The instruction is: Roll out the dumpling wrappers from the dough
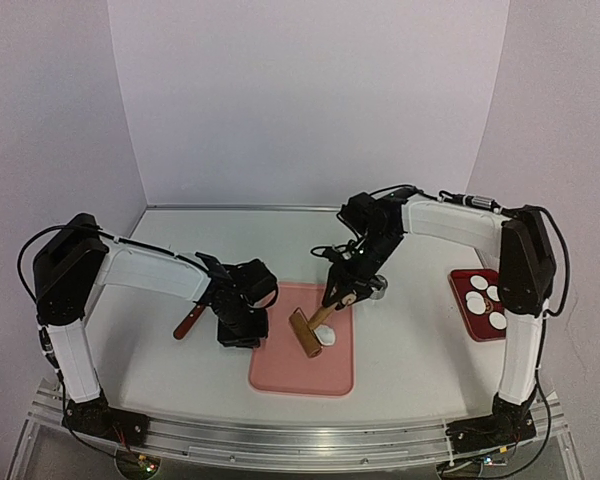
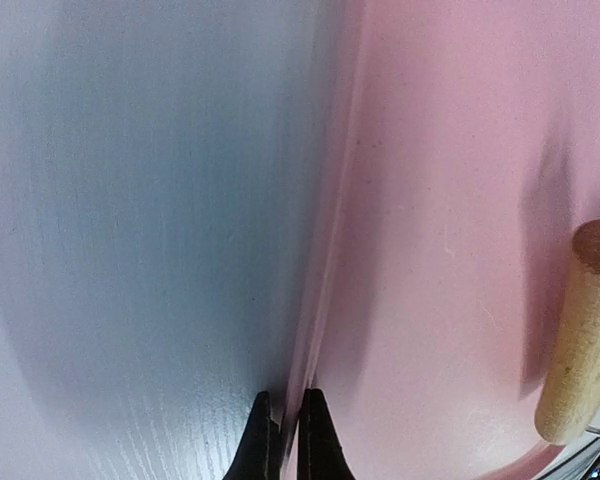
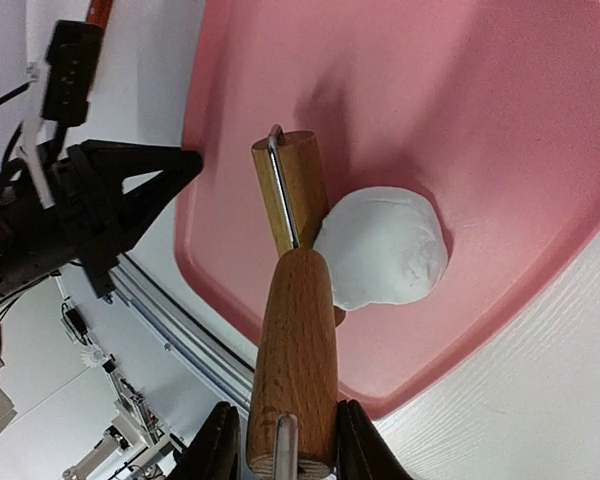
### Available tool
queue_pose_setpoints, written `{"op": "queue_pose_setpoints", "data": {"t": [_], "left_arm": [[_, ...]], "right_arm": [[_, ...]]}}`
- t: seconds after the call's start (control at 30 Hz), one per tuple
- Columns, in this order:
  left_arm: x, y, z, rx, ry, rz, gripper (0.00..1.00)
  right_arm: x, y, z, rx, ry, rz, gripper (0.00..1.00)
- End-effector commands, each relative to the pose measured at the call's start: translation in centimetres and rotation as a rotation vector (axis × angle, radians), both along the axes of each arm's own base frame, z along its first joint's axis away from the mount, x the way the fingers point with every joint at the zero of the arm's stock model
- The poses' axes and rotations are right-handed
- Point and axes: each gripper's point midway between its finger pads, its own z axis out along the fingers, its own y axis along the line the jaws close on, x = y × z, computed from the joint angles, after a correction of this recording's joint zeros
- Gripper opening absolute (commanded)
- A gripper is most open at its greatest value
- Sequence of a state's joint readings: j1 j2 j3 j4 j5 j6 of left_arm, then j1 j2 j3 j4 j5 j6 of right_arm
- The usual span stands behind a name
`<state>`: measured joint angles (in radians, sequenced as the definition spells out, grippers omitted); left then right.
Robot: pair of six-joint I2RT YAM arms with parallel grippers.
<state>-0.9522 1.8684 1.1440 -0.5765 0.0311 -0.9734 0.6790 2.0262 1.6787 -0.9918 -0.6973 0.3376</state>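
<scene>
From above, we see the left gripper planted at the left edge of the pink mat, its jaws together. The right gripper is clamped on the handle of the wooden roller. The roller's barrel lies on the mat, touching the dough, a small white lump near the mat's right side. Finished dumpling wrappers sit on the red tray, well apart to the right.

The left wrist view shows the closed fingertips right at the mat's rim, where it meets the table. We judge that if they slip off, the mat may slide under the rolling.

The right wrist view shows the jaws gripping the handle. The barrel is beside the lump, not on top of it, and the mat's edge is near. We judge that a push could shove the lump sideways off the mat, or the soft dough could stick to the wood and lift.
</scene>
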Motion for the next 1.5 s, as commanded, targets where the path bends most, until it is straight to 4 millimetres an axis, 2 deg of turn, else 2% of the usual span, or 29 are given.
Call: {"op": "queue_pose_setpoints", "data": {"t": [0.0,0.07,0.13,0.2,0.27,0.3,0.37,0.5,0.67,0.87,1.07,1.17,1.37,1.47], "left_arm": [[-1.9,1.4,0.0,0.03,0.046,0.053,0.0],[-2.3,0.8,0.8,0.01,0.036,0.029,0.01],[-2.6,0.7,1.7,-0.005,0.029,0.017,0.1],[-2.4,0.5,3.0,-0.031,0.008,-0.014,0.23],[-1.3,0.2,4.9,-0.042,-0.022,-0.045,0.41],[-0.3,0.0,5.9,-0.044,-0.049,-0.062,0.5],[2.0,-0.2,7.8,-0.046,-0.105,-0.11,0.62],[6.9,-0.8,10.1,-0.08,-0.223,-0.23,0.75],[11.5,-2.6,10.4,-0.047,-0.364,-0.446,0.78],[14.5,-5.6,9.3,-0.055,-0.46,-0.603,0.78],[16.8,-7.8,8.6,-0.071,-0.539,-0.635,0.78],[17.4,-9.1,8.4,-0.109,-0.567,-0.661,0.78],[18.5,-10.4,5.7,-0.089,-0.559,-0.707,0.77],[18.8,-10.9,4.9,-0.097,-0.57,-0.727,0.74]], "right_arm": [[-0.2,1.4,9.2,0.207,-0.12,0.035,0.0],[-0.2,1.3,11.2,0.229,-0.167,0.029,0.0],[0.1,0.7,12.6,0.221,-0.223,0.009,0.0],[0.8,0.0,13.5,0.196,-0.274,-0.029,0.0],[2.0,-1.3,13.7,0.142,-0.319,-0.103,0.0],[2.6,-1.9,13.6,0.123,-0.321,-0.14,0.0],[3.9,-3.5,13.1,0.091,-0.319,-0.205,0.0],[5.9,-6.3,11.7,0.001,-0.35,-0.293,0.0],[7.6,-8.0,10.9,-0.044,-0.377,-0.359,0.0],[8.1,-8.0,10.4,-0.044,-0.379,-0.39,0.0],[7.7,-8.2,10.5,-0.032,-0.372,-0.416,0.0],[7.4,-8.6,10.6,-0.036,-0.377,-0.431,0.0],[7.0,-9.2,10.7,-0.043,-0.376,-0.462,0.0],[6.7,-9.7,10.9,-0.048,-0.39,-0.483,0.0]]}}
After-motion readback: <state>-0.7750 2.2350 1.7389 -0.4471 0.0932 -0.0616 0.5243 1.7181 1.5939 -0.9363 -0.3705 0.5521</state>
